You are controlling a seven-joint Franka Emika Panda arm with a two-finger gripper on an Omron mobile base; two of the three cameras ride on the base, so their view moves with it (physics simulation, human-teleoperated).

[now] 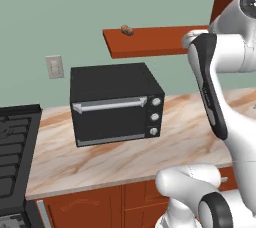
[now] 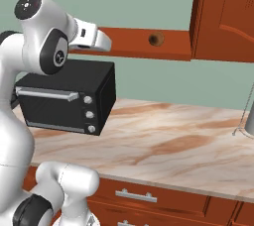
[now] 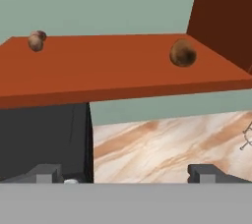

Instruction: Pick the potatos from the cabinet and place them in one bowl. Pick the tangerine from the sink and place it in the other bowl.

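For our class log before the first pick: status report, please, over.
Gripper open, holding nothing, level with the shelf. Two potatoes on the board: one near, one at the far end. Toaster oven below; nothing in the way. Over.

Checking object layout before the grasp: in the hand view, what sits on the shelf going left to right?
Small potato at the far left end of the shelf board → larger-looking potato toward the right → dark side panel of the cabinet at the right edge.
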